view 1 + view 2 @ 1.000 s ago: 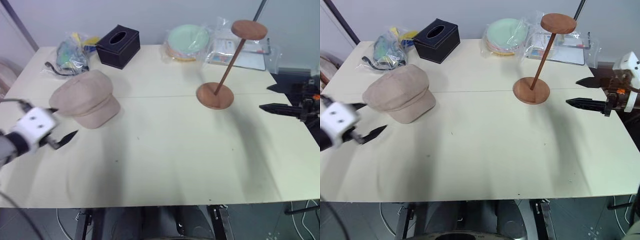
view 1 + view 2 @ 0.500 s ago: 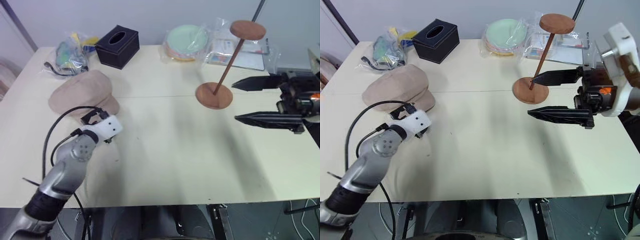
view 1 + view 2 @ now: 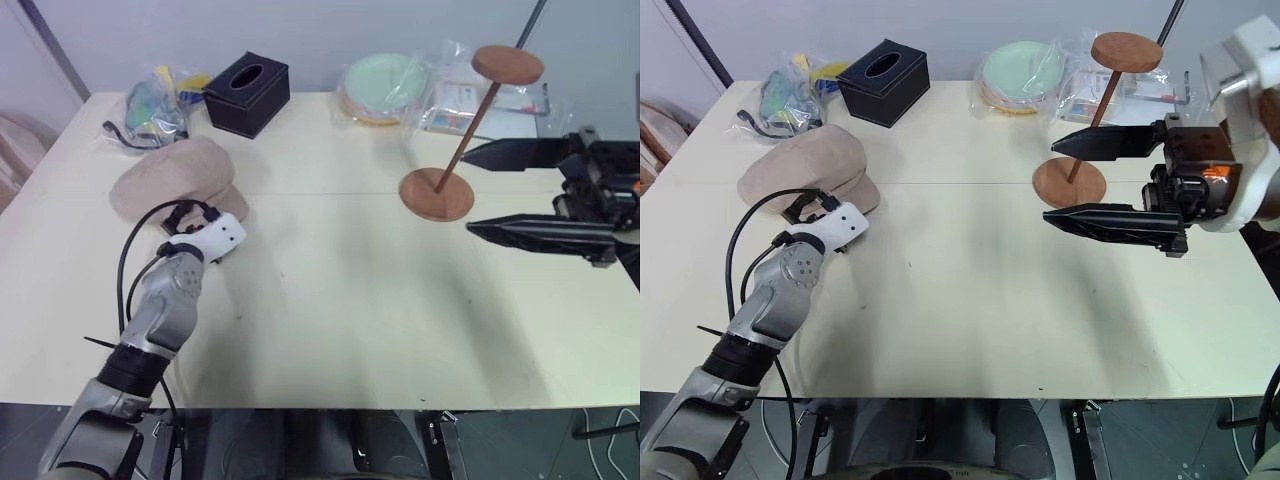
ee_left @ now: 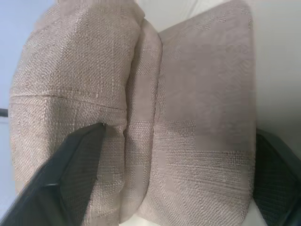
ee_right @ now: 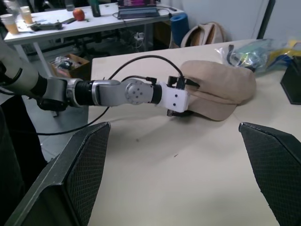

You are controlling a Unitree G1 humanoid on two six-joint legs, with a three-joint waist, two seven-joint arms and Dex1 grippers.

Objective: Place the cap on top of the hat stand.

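The cap (image 3: pixel 178 176) lies crown-up at the left of the table (image 3: pixel 340 310), brim toward us, just in front of a bag of oddments (image 3: pixel 152 105) and near a black tissue box (image 3: pixel 246 93). Our left gripper (image 4: pixel 174 174) has its fingers either side of the brim: one finger (image 4: pixel 70 174) lies over the side of the crown, short of the fold, the other (image 4: pixel 277 174) sits past the brim's far edge. The jaws look wide and not yet closed on the fabric, so we judge this the moment just before the pinch. Coming in low and level at the brim makes sense, since that is the stiffest part of a soft cap.

The stand (image 3: pixel 470 130) is well apart, at the right, its rod slanted so the bare top disc overhangs beyond the base. Wrapped green plates (image 3: pixel 380 80) sit behind it.

Our right gripper (image 3: pixel 1095 180) hangs fully open and empty just beside the stand, pointing left across the table, one finger passing in front of the rod. We take it to be waiting there to help with the cap or steady the stand.
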